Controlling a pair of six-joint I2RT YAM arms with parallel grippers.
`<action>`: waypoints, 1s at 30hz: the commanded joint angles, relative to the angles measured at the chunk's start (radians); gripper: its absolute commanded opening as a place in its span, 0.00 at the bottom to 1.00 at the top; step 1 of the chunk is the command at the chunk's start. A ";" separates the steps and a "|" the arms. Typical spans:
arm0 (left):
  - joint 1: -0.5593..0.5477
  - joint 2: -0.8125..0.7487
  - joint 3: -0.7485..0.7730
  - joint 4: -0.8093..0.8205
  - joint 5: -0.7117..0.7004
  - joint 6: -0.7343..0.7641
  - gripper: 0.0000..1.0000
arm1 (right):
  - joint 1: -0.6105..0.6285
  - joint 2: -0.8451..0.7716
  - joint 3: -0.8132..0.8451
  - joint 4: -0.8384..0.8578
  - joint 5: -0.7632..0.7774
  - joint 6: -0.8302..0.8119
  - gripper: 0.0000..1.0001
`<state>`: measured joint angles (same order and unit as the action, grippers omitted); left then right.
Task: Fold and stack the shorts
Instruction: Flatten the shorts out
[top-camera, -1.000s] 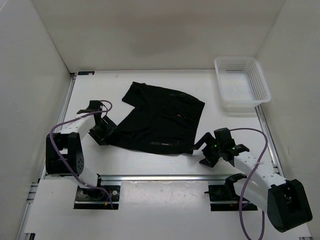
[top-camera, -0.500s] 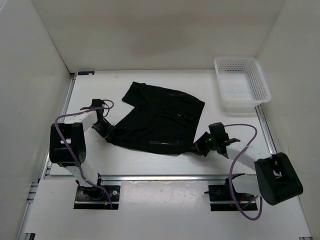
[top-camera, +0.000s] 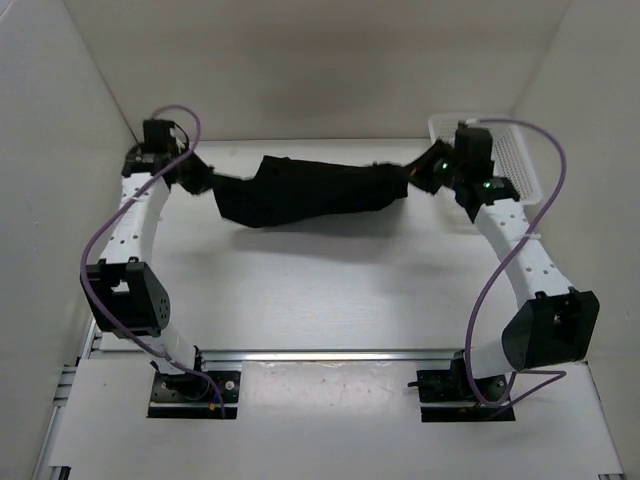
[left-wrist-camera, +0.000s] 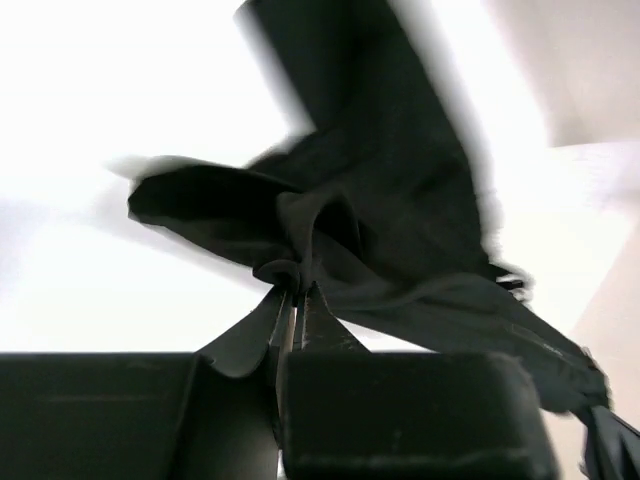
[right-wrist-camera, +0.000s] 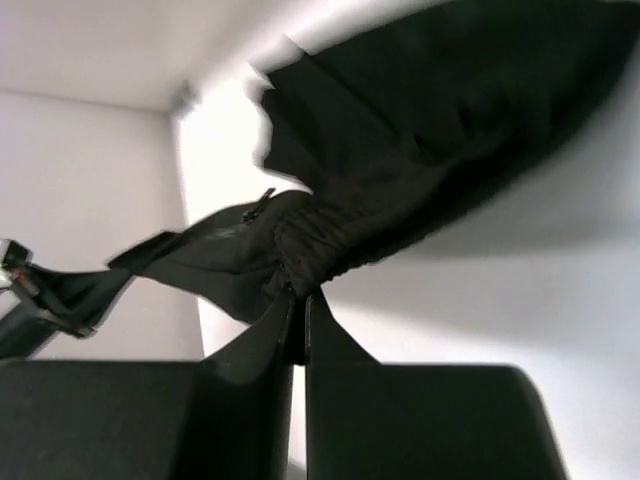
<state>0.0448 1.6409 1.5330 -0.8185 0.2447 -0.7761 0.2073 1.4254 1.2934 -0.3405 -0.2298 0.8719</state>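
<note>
At the far end of the table (top-camera: 330, 285), we hold the shorts (top-camera: 310, 192) strung out between our two arms, a dark band of bunched black cloth that sags in the middle. Our left gripper (top-camera: 205, 180) has the cloth's left end and our right gripper (top-camera: 415, 172) has its right end, so the garment lies wholly between the two tools. The left wrist view shows the left jaws drawn nearly together with a twisted wad of fabric pinched at their tips, and the rest of the cloth trails away from them. The right wrist view shows the same on that side: narrow jaws clamped on a gathered, ribbed edge of the shorts. We cannot tell whether the lowest fold touches the tabletop. The white mesh basket (top-camera: 517, 150) sits in the far right corner, just behind our right wrist and apart from the shorts.
</note>
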 joint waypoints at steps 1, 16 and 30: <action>0.036 -0.131 0.238 -0.063 0.093 -0.018 0.10 | -0.009 -0.008 0.197 -0.147 -0.002 -0.178 0.00; 0.145 -0.426 0.431 -0.140 0.151 -0.041 0.10 | -0.009 -0.237 0.405 -0.391 -0.060 -0.396 0.00; 0.156 0.141 1.021 -0.140 0.226 -0.034 0.10 | -0.032 0.216 0.880 -0.359 -0.028 -0.435 0.00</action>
<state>0.1749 1.6775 2.3745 -0.9703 0.4656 -0.8124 0.2043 1.5784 2.0502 -0.7368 -0.3107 0.4679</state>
